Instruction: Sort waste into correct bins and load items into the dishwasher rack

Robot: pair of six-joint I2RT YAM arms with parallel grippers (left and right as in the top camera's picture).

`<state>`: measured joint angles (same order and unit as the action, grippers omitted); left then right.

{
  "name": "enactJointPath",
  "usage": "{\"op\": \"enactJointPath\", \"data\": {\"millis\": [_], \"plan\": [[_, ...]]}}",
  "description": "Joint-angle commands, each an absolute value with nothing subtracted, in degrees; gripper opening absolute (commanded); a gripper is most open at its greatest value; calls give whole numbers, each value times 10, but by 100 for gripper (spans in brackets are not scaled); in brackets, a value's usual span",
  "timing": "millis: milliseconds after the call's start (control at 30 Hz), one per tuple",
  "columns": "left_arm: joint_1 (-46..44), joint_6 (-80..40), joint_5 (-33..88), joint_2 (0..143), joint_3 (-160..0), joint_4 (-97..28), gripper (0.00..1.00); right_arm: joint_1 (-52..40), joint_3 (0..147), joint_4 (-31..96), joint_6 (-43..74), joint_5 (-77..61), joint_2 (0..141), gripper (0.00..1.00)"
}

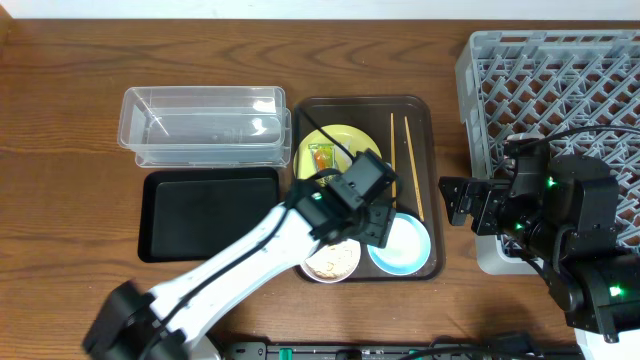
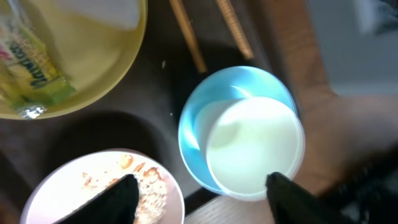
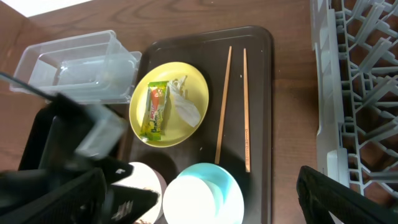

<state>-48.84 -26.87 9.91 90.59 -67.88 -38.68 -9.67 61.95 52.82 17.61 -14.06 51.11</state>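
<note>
Light-blue bowl (image 2: 242, 137) sits at the near right corner of the brown serving tray (image 1: 424, 112), just beside the white bowl (image 2: 74, 180) holding rice scraps (image 2: 149, 190). Behind them the yellow-green plate (image 3: 193, 87) carries the wrapper (image 3: 155, 111) and tissue (image 3: 186, 109); chopsticks (image 3: 222, 106) lie alongside on the tray. Left claw (image 2: 205, 202) hangs low over the two bowls, jaws apart, gripping nothing — one finger (image 2: 118, 199) over the white bowl, the other at the blue bowl's near rim. Likely step: picking a bowl, but which one is unclear. Next move calls for centring on one rim, dropping, then closing without nudging the neighbour. Right claw (image 1: 458, 200) waits with jaws wide apart between the tray and the rack (image 1: 560, 70). Clear tub (image 1: 205, 125) and black tray (image 1: 210, 212) lie to the left on the table (image 1: 60, 100), with no waste in them yet.
</note>
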Motion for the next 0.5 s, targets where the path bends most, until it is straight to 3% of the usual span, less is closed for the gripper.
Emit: {"op": "enactJointPath", "data": {"millis": [0, 200, 367, 467], "plan": [[-487, -308, 79, 931, -688, -380, 60, -104, 629, 531, 184, -135, 509, 96], [-487, -310, 103, 962, -688, -366, 53, -104, 629, 525, 184, -135, 511, 96], [-488, -314, 116, 979, -688, -366, 38, -104, 629, 523, 184, -135, 513, 96], [-494, -314, 116, 984, -688, -365, 34, -104, 629, 523, 184, -135, 513, 95]]}}
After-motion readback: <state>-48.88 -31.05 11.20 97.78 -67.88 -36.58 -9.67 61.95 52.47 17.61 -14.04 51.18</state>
